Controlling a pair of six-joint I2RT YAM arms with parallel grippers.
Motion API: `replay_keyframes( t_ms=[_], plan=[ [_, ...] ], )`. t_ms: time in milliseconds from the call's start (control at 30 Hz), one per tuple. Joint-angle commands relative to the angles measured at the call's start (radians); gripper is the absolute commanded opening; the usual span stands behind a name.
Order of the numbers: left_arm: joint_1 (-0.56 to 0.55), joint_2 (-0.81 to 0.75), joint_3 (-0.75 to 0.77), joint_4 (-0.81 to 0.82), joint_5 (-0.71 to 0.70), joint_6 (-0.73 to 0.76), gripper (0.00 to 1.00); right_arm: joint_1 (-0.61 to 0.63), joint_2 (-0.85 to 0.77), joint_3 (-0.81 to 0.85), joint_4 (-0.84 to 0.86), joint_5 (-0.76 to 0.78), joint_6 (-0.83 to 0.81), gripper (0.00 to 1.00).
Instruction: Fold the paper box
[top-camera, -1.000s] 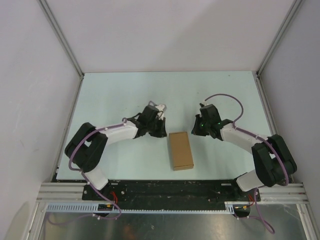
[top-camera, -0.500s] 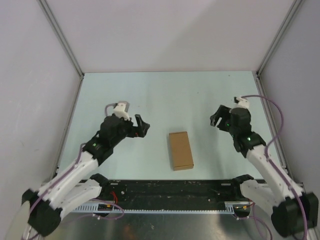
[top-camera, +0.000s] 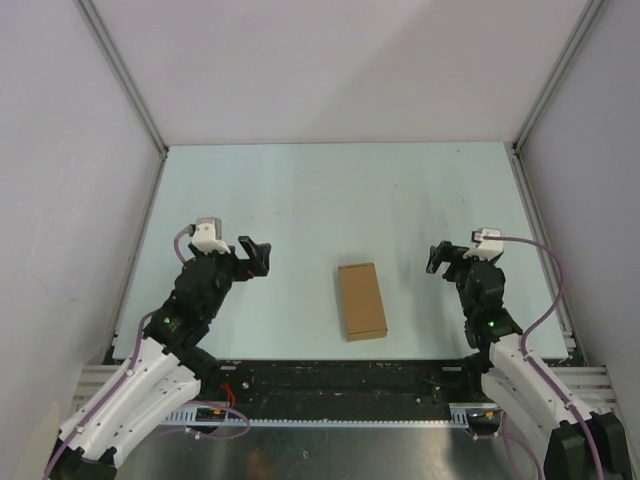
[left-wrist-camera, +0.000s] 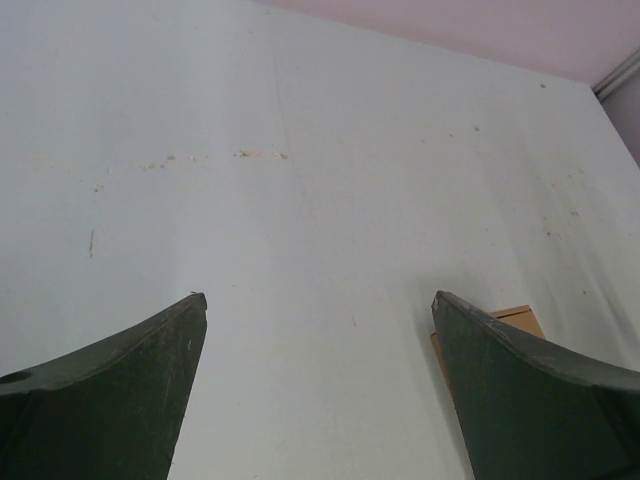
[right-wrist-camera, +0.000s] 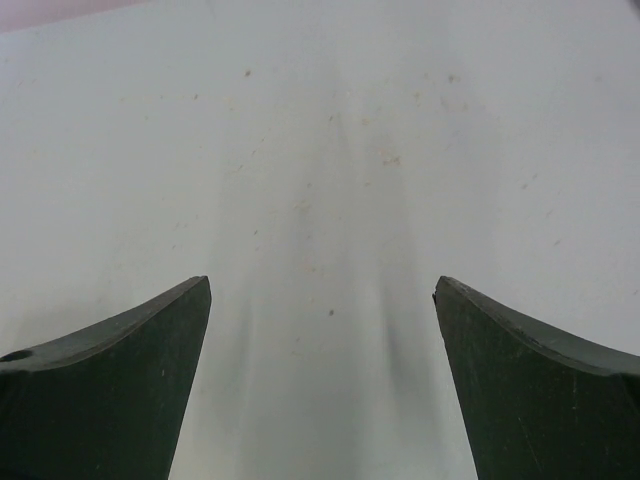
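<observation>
Paper box (top-camera: 362, 301): closed oblong carton, lies flat on desk (top-camera: 300, 190), near front-centre, long axis front-to-back, betw. the two pincers, touched by neither. L pincer (top-camera: 255, 257): off to the box's left, well apart, jaws spread wide, empty. R pincer (top-camera: 440, 258): off to its right, likewise released & empty. L wrist cam: box corner just shows, lower right.

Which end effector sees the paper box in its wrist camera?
The left end effector: a brown corner of the paper box shows beside its finger. The right end effector sees none.
</observation>
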Motion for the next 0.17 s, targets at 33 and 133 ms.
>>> replay_keyframes(
  t_ms=[33,133],
  plan=[
    [0.0,-0.005,0.011,-0.03,-0.064,-0.016,1.0,-0.008,0.08,-0.036,0.296,0.081,-0.162,1.0],
    [0.0,0.006,0.025,-0.047,-0.073,-0.023,0.99,-0.025,0.169,-0.054,0.382,0.086,-0.175,1.0]
  ],
)
